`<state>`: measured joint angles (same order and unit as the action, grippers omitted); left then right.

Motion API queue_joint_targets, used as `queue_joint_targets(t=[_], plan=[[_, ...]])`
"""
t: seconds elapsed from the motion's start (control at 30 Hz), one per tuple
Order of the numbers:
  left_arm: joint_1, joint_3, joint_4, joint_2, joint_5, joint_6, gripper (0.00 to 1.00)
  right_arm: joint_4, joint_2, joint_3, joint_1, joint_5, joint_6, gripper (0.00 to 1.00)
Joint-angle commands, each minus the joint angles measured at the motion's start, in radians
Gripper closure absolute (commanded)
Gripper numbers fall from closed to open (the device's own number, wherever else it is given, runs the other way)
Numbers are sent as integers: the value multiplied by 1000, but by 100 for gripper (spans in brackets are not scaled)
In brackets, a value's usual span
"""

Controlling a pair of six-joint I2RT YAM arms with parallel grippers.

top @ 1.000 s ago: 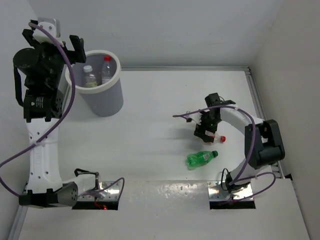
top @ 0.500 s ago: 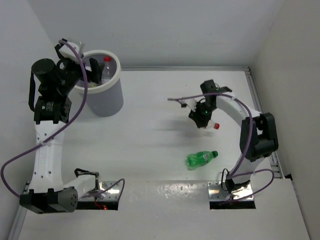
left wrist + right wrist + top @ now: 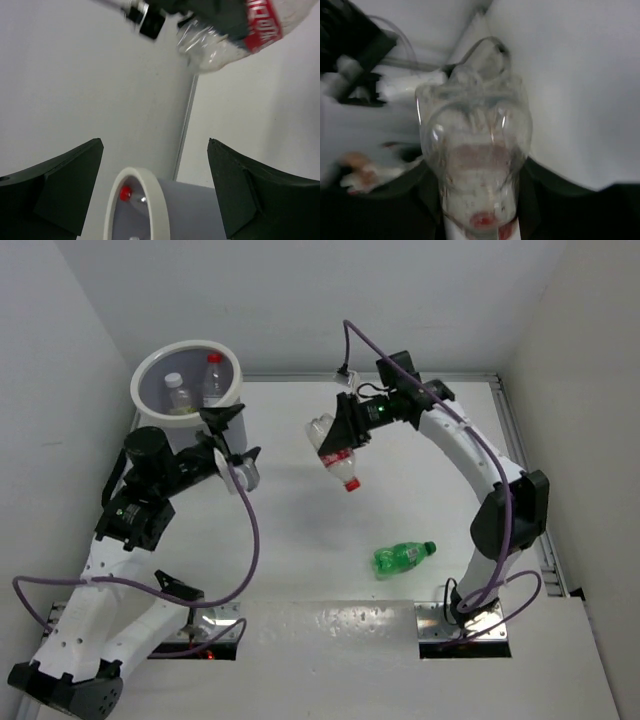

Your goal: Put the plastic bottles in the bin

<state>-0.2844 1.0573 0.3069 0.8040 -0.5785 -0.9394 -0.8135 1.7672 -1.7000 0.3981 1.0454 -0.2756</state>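
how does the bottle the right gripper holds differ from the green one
The clear bottle has a red label and cap; the green bottle is green all over. The clear bottle hangs cap-down in the right gripper; the green bottle lies on its side on the table. Both are outside the bin.

The clear bottle [image 3: 333, 445] is thin, glossy plastic, crinkled, with a shiny red label; the green bottle [image 3: 400, 558], lower right of the top view, is glossy translucent plastic too; the bin [image 3: 188, 343] has a matt grey-lavender wall and a smooth white rim; my left fingers [image 3: 60, 185] are matt black plastic; the table [image 3: 300, 530] is smooth, matt white; the plate [image 3: 330, 625] along its near edge looks like speckled metal, shiny in patches.
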Motion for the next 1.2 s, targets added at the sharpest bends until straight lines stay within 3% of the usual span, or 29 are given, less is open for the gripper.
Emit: queue_joint_targets(t=[0.0,0.03,0.1,0.17,0.43,0.7,0.9,1.1,1.17], plan=[[-106,-68,-9,-35,-6,-332,7,834,11,237,-1,313,-985,100],[-136,-86,-9,-35,-6,-429,7,1111,18,293,1,314,-1222,100],[-197,-134,-9,-46,34,-522,7,1076,66,200,15,321,-1184,100],[-287,-143,-9,-36,54,-587,6,1151,84,189,34,321,-1253,100],[-551,-143,-94,67,203,-563,5,1284,81,237,85,314,-1335,100],[-622,-152,-223,119,292,-522,8,1380,18,316,127,315,-1361,100],[-676,-161,-233,159,422,-545,33,1366,-15,367,150,306,-1355,100],[-711,-181,-287,178,514,-555,32,1340,-44,401,154,297,-1340,100],[-720,-191,-298,178,537,-564,37,1338,-55,413,156,295,-1338,100]])
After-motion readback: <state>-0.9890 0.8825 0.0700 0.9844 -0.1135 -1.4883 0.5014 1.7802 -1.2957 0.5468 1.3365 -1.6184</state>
